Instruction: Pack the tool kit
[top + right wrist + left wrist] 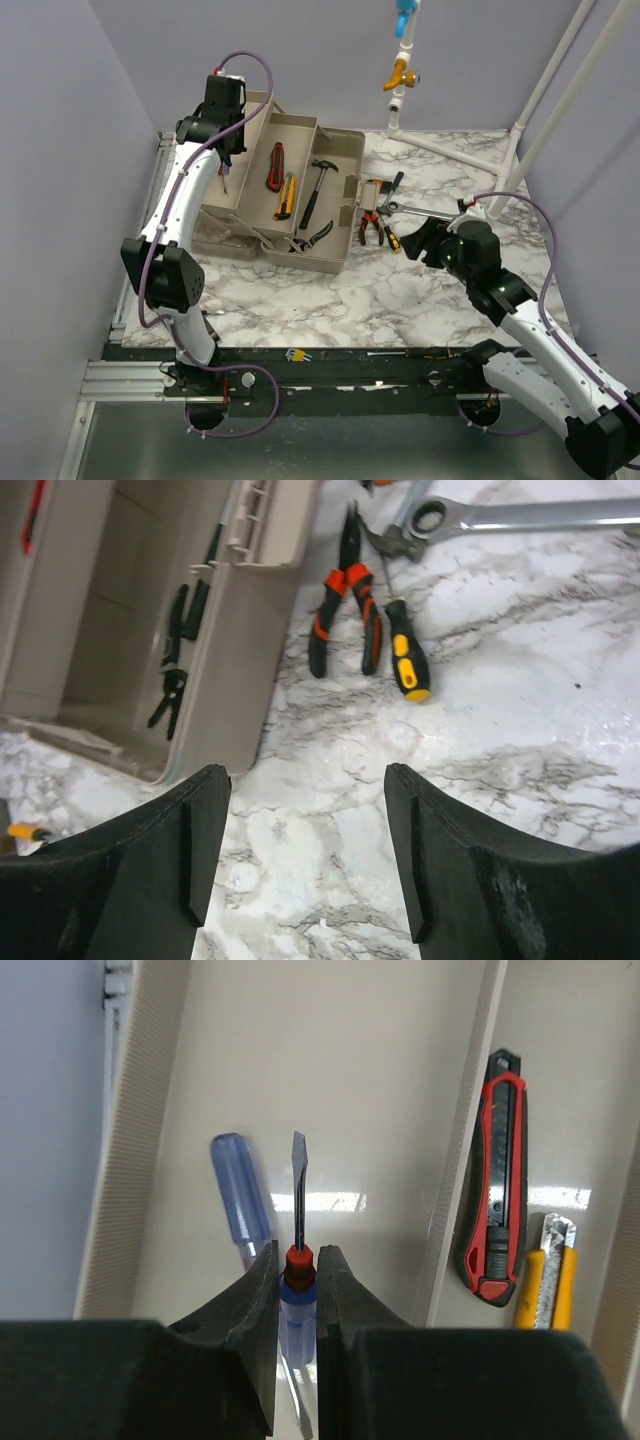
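The right hand (308,780) hangs released, fingers spread wide with nothing between them, over the marble counter (520,740) just right of the toolbox (240,630). Farther on, also right of the toolbox, lie orange-handled pliers (345,615), a yellow-and-black screwdriver (408,660) just beside them, and a wrench (520,515). The toolbox's right compartment holds black pliers (178,660) and a hammer (316,190). Its middle tray holds a red knife (497,1175) and a yellow knife (548,1270) side by side. Over the toolbox's leftmost tray (380,1080) the left hand (297,1260) is clenched on a blue-handled screwdriver (298,1200) at its red collar. Only the left wrist view shows a second blue screwdriver (238,1195) lying in that tray.
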